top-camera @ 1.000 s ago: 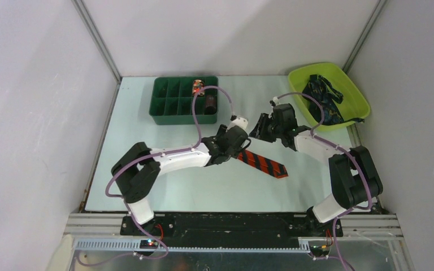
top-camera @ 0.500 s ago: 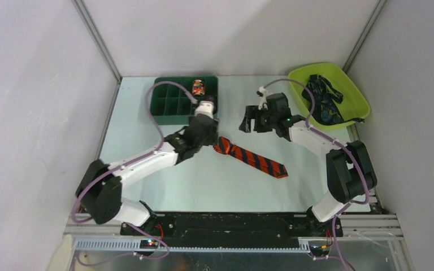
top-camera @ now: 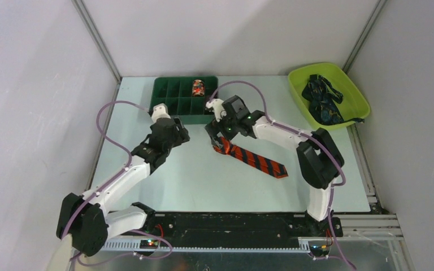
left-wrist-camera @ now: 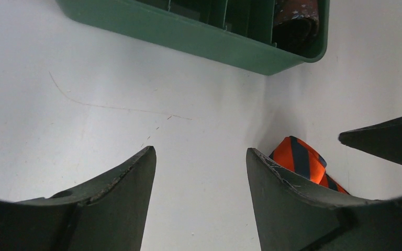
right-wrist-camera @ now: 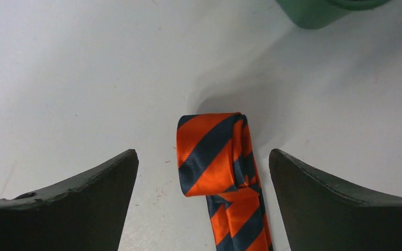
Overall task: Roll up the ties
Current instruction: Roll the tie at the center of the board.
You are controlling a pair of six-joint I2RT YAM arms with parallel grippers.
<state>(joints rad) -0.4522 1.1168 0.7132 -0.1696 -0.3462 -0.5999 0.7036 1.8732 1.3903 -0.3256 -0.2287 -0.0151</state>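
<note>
A red-orange tie (top-camera: 254, 160) with dark diagonal stripes lies on the table, its upper-left end folded into a short roll (right-wrist-camera: 209, 151). My right gripper (top-camera: 217, 135) hangs open right over that roll, and the roll lies between its fingers (right-wrist-camera: 89, 193) without touching them. My left gripper (top-camera: 175, 137) stands open to the left of the tie with nothing between its fingers (left-wrist-camera: 110, 193). In the left wrist view the roll (left-wrist-camera: 299, 159) shows just past the right finger. Dark navy ties (top-camera: 323, 99) lie heaped in the lime bin (top-camera: 355, 90).
A green compartment tray (top-camera: 164, 99) stands at the back, just behind both grippers, with one small patterned roll (top-camera: 198, 87) in a far cell and a dark roll (left-wrist-camera: 296, 15) in its near right cell. Grey walls close in left and right.
My left gripper has drawn back to the left, off the tie's rolled end. My right arm has swung left over that roll and its jaws have opened wide.
</note>
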